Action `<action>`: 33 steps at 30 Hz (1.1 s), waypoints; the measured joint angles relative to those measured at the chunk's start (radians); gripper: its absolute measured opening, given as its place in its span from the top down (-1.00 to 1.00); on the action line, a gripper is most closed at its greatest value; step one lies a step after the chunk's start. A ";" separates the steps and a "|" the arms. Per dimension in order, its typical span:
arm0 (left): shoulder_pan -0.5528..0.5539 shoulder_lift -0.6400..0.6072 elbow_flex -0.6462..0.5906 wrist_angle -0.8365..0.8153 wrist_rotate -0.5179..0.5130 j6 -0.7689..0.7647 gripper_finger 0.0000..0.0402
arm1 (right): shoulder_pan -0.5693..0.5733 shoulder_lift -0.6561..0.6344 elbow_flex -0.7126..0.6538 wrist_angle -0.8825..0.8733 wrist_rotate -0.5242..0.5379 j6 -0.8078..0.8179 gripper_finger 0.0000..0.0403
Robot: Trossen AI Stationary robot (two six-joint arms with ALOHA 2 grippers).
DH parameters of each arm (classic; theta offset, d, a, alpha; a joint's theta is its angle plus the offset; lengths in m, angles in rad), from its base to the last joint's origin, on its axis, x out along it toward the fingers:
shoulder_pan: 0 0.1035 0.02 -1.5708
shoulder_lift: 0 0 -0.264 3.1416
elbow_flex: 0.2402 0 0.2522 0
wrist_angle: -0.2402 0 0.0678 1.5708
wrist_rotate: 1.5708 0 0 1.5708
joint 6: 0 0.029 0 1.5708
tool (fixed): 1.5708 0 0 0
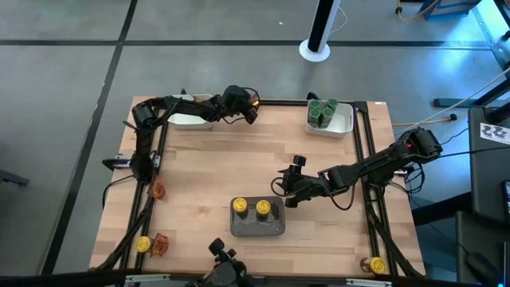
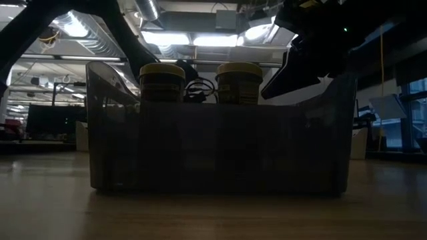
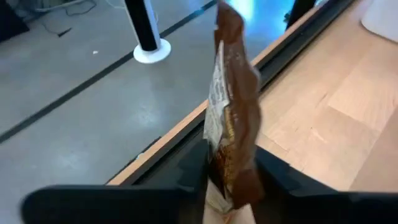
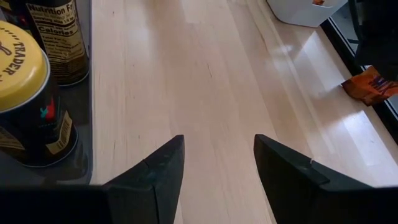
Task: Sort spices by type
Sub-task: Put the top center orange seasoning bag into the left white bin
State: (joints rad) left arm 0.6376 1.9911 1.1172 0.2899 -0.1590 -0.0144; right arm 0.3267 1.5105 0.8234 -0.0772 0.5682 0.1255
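So the left gripper (image 1: 252, 111) is up at the table's far edge, pinching a reddish-orange packet (image 3: 231, 106) that stands on end between its fingers. The white tray (image 1: 191, 121) sits right beside it, toward the far-left corner. Right gripper (image 1: 292, 190) hangs spread and empty just beside the grey tray (image 1: 257, 226) holding two yellow-lidded jars (image 1: 250, 207).

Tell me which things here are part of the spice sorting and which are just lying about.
Part of the job:
- yellow-lidded jars in the grey tray
- green-lidded jars in the white tray
- packet in the left gripper
- packets and yellow-lidded jars on the frame edges

Lying about:
- white pole base on the floor
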 joint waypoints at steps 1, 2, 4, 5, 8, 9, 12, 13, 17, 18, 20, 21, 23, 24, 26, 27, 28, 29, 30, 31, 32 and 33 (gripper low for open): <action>0.000 0.000 0.000 -0.001 0.000 0.017 0.68 | 0.000 0.000 0.000 0.000 0.000 0.000 0.03; 0.000 0.000 0.000 -0.004 0.002 0.030 0.75 | 0.000 0.000 0.000 0.000 0.000 0.000 0.03; 0.000 0.000 0.000 -0.009 0.009 0.062 0.91 | 0.000 0.000 0.000 0.000 0.000 0.000 0.03; 0.000 0.000 0.000 -0.011 0.010 0.074 0.95 | 0.000 0.000 0.000 -0.001 0.000 0.000 0.03; 0.000 0.000 0.000 -0.013 0.008 0.087 0.96 | 0.000 0.000 0.000 -0.002 0.000 0.000 0.03; 0.000 0.000 0.000 -0.013 0.003 0.099 0.97 | 0.000 0.000 0.000 -0.003 0.000 0.000 0.03; -0.003 0.000 0.000 -0.014 -0.002 0.130 0.98 | 0.000 0.000 0.000 -0.003 0.000 0.000 0.03; -0.006 0.000 0.000 -0.015 -0.002 0.141 0.98 | 0.000 0.000 0.000 -0.003 0.000 0.000 0.03; -0.025 -0.014 -0.001 -0.032 -0.005 0.193 0.99 | 0.000 0.000 0.000 -0.003 0.000 0.000 0.03; -0.031 -0.023 -0.002 -0.043 -0.004 0.203 0.99 | 0.000 0.000 0.000 -0.003 0.000 0.000 0.03; -0.042 -0.054 -0.002 -0.067 -0.004 0.214 0.99 | 0.000 0.000 0.000 -0.003 0.000 0.000 0.03; -0.047 -0.071 -0.002 -0.076 -0.004 0.222 0.99 | 0.000 0.000 0.000 -0.003 0.000 0.000 0.03; -0.057 -0.114 -0.002 -0.121 -0.006 0.235 0.99 | 0.000 0.000 0.000 -0.003 -0.002 0.000 0.03; -0.060 -0.135 -0.002 -0.145 -0.009 0.237 0.99 | 0.000 0.000 0.000 -0.003 -0.002 0.000 0.03; -0.064 -0.181 -0.002 -0.185 -0.010 0.237 1.00 | 0.000 0.000 0.000 -0.003 -0.002 0.000 0.03; -0.065 -0.209 -0.002 -0.207 -0.010 0.238 1.00 | 0.000 0.000 0.000 -0.003 -0.002 0.000 0.03; -0.067 -0.235 -0.002 -0.221 -0.011 0.239 1.00 | 0.000 0.000 0.000 -0.003 -0.002 0.001 0.03; -0.069 -0.265 -0.002 -0.241 -0.011 0.241 1.00 | 0.000 0.000 0.000 -0.003 -0.002 0.002 0.03; -0.069 -0.293 -0.002 -0.271 -0.012 0.252 1.00 | 0.000 0.000 0.000 -0.003 -0.003 0.004 0.03; -0.068 -0.319 -0.002 -0.298 -0.012 0.262 1.00 | 0.000 0.000 0.000 -0.003 -0.005 0.005 0.03; -0.068 -0.347 -0.002 -0.328 -0.014 0.268 1.00 | 0.000 0.000 0.000 -0.002 -0.013 0.005 0.03; -0.068 -0.372 -0.002 -0.361 -0.020 0.272 1.00 | 0.000 0.000 0.000 -0.003 -0.019 0.005 0.03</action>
State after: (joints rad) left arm 0.5694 1.6193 1.1156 -0.0714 -0.1794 0.2573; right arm 0.3267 1.5103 0.8234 -0.0803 0.5496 0.1303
